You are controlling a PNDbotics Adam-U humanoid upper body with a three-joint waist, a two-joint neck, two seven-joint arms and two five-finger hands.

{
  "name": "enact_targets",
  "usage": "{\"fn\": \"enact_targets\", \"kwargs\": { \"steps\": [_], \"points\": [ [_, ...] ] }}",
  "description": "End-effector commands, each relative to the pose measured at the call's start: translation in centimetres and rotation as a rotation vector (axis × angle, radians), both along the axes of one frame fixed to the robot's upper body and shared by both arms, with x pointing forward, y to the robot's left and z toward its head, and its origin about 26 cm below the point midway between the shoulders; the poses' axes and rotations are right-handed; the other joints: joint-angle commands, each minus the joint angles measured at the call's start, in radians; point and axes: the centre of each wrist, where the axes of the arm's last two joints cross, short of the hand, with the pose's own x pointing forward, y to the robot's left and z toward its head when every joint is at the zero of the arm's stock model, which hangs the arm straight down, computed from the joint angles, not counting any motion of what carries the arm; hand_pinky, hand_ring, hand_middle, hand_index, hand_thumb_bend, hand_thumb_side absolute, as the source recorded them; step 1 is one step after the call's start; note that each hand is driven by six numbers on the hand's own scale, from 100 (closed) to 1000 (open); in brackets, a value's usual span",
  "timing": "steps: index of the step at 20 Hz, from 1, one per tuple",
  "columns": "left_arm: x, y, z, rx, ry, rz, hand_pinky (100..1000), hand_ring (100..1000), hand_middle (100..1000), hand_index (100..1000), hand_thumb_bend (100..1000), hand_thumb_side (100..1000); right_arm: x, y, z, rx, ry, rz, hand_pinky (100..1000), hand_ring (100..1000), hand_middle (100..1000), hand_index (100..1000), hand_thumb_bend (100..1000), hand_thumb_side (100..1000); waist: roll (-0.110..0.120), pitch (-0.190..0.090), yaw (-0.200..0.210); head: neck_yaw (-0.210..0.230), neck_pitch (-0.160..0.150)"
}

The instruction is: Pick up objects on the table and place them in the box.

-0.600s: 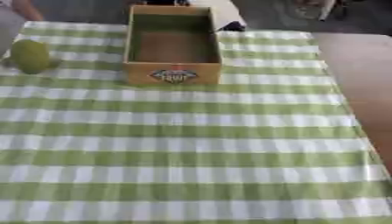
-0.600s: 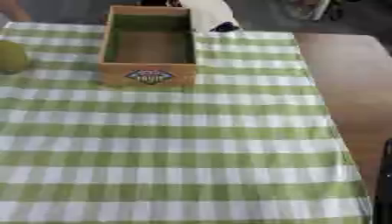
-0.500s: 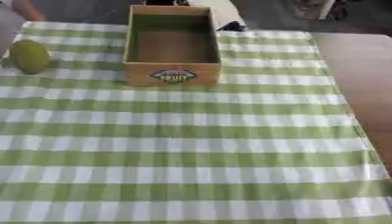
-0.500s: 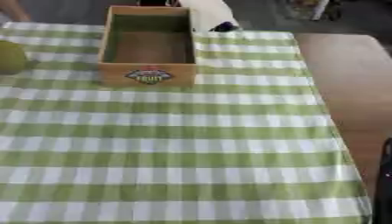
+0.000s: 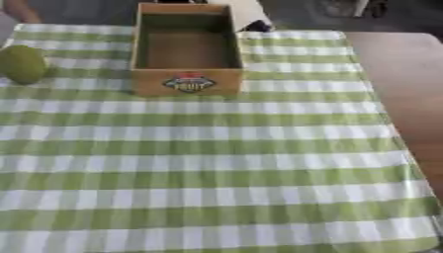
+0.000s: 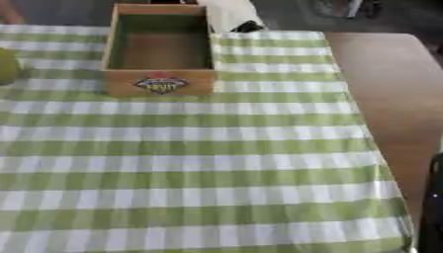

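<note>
Where the cloth begins at the far left, a round green fruit [image 5: 22,63] sits on the checks, uncovered and touching nothing else; in the right eye view only a sliver of it shows at the edge. It lies well apart from the box [image 5: 187,82], off the box's left wall and level with its near half. Box: open-topped, wooden, upright, set square on the green-and-white checked tablecloth [image 5: 216,163] toward the far side, left of the middle. Inner walls greenish, brown floor showing, and a small red and blue label with light lettering on the near wall. Just behind the box's far right corner rests a white thing [image 6: 228,12] with a black tip; I cannot make out what it is. The cloth runs flat to the near edge. To its right the bare brown table [image 5: 402,79] shows as a strip widening toward the far side. At the extreme lower right of the right eye view stands a narrow black strip, most likely the right hand [image 6: 432,207], cut by the edge; whether its fingers are spread, pressed together or pinching cannot be told. From that hand the box is far up and to the left, and the fruit farther left again, clear across the cloth.
</note>
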Motion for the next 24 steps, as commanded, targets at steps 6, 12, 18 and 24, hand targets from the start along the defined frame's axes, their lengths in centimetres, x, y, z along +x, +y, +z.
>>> {"fn": "enact_targets", "kwargs": {
  "steps": [6,12,18,24],
  "points": [
    [-1.0,1.5,1.9,0.228,0.029,0.122,668,718,672,825,100,421,-0.4,-0.4,1.0,-0.029,-0.031,-0.01,910,687,602,800,100,579,0.018,-0.011,-0.006,0.047,0.006],
    [-1.5,2.3,3.1,0.407,0.092,0.261,695,745,690,837,114,385,-0.4,-0.4,1.2,-0.042,-0.033,-0.01,910,688,602,801,100,578,0.03,-0.011,-0.009,0.043,0.004],
    [-1.8,2.5,5.2,0.554,0.146,0.418,719,762,709,837,172,354,-0.3,-0.3,1.4,-0.058,-0.038,-0.003,908,687,603,800,100,577,0.037,-0.011,-0.016,0.027,0.002],
    [-1.2,2.4,8.1,0.717,0.26,0.527,758,793,742,884,179,383,-0.2,-0.1,1.4,-0.068,-0.036,0.008,908,688,603,800,100,576,0.041,-0.016,-0.024,0.03,0.004]
  ]
}}
